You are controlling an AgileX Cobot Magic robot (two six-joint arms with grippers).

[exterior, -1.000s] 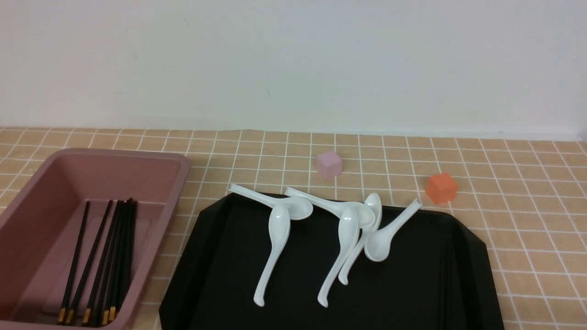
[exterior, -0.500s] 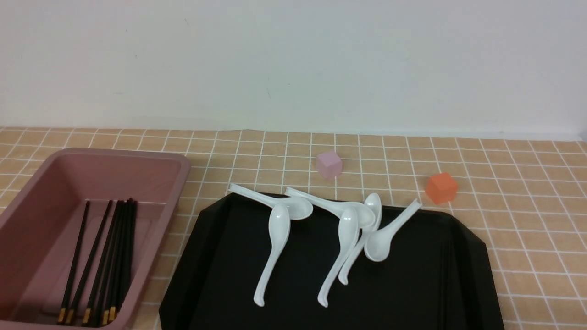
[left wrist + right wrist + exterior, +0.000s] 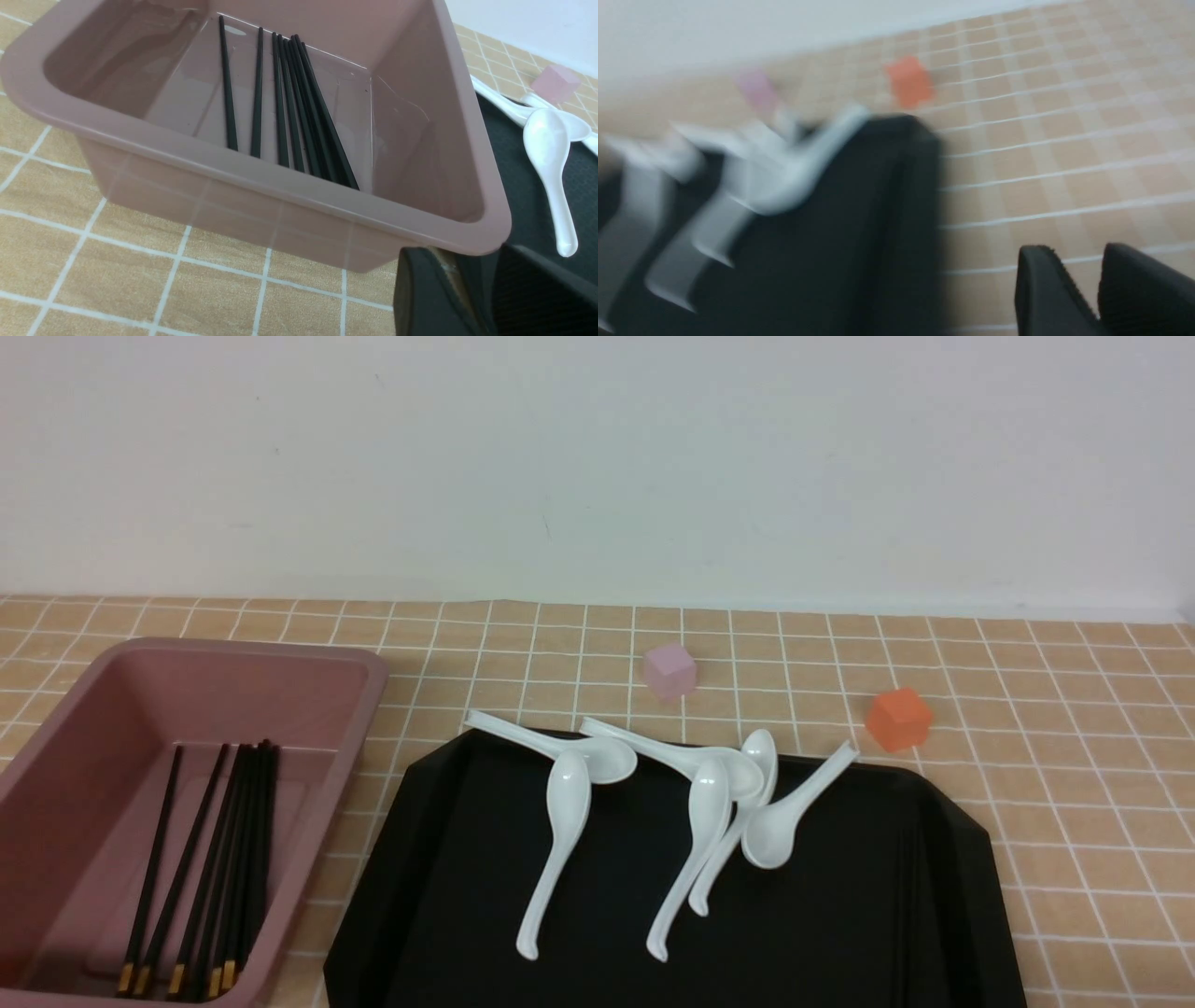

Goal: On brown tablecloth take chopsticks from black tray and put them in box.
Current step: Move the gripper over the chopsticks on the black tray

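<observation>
A pale, plain wall rises behind the brown tablecloth (image 3: 1074, 756), gridded in white. The front view crops the box (image 3: 364, 728) and the black tray (image 3: 420, 896) at their near sides. Inside the box, black chopsticks (image 3: 187, 868) lie lengthwise from near to far, gold-banded ends nearest; several bunch together, blurring the count. Along the tray's right edge, slim dark sticks (image 3: 906, 915) run near to far (black on black, barely readable). White spoons (image 3: 560, 849) crowd its far edge. The left gripper (image 3: 446, 280) and right gripper (image 3: 1080, 280) each hold their fingers apart. No writing is legible.
</observation>
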